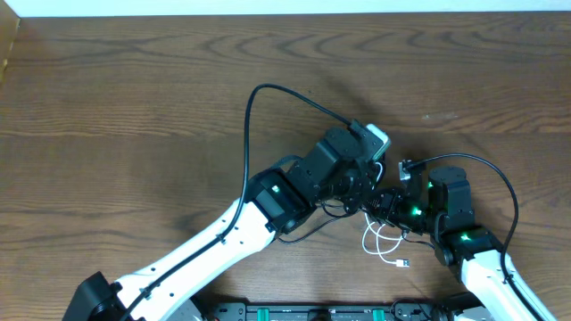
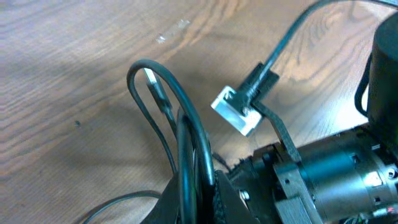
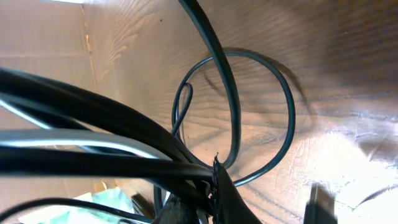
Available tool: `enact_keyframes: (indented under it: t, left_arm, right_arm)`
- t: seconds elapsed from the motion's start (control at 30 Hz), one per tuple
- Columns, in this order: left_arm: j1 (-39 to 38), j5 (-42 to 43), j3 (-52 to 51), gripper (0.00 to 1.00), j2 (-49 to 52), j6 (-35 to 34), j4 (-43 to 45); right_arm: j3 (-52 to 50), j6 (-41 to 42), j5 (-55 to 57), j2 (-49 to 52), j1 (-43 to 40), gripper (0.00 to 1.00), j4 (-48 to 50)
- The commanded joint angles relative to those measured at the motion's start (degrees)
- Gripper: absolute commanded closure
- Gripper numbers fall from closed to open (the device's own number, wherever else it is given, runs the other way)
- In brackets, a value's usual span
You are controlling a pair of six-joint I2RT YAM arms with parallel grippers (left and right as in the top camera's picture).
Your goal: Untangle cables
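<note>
The cables are held bunched above the wooden table [image 1: 134, 107] right of centre, directly between the two grippers, which face each other at close quarters. The left gripper [image 1: 355, 190] is clamped on the black cords [image 2: 186, 134]; in its wrist view they rise from between its fingers and arch into a loop above the table. The right gripper [image 1: 390, 203] appears closed on the same bundle, with several strands converging at its fingertip in its wrist view and one loop [image 3: 290, 112] raised above the table beyond. The white cord [image 1: 382, 242] trails in loose loops just below both grippers, its plug [image 1: 403, 263] resting free on the table.
</note>
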Motion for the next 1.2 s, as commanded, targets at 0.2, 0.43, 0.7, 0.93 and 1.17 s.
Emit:
enact_keyframes:
  t: [0.2, 0.43, 0.7, 0.93, 1.17]
  left_arm:
    - [6.6, -4.2, 1.2, 0.92, -7.1, -4.4, -0.2]
    - [9.4, -4.2, 1.2, 0.92, -7.5, -5.7, -2.8]
    - [9.6, -4.2, 1.2, 0.92, -7.5, -7.0, -3.2]
    - [9.6, -4.2, 1.2, 0.92, -7.4, -7.0, -4.5]
    - [9.6, -4.2, 1.2, 0.92, -7.4, -9.0, -5.3]
  right_arm:
    - [0.0, -8.3, 14.9, -0.2, 0.4, 0.99, -10.0]
    - [0.0, -10.4, 17.0, -0.2, -0.9, 0.9, -9.0]
    - [0.0, -13.7, 7.1, -0.2, -4.5, 0.79, -5.4]
    - [0.0, -17.3, -1.7, -0.2, -4.6, 0.18, 1.9]
    - [0.0, -9.0, -8.7, -0.2, -5.9, 0.01, 15.1]
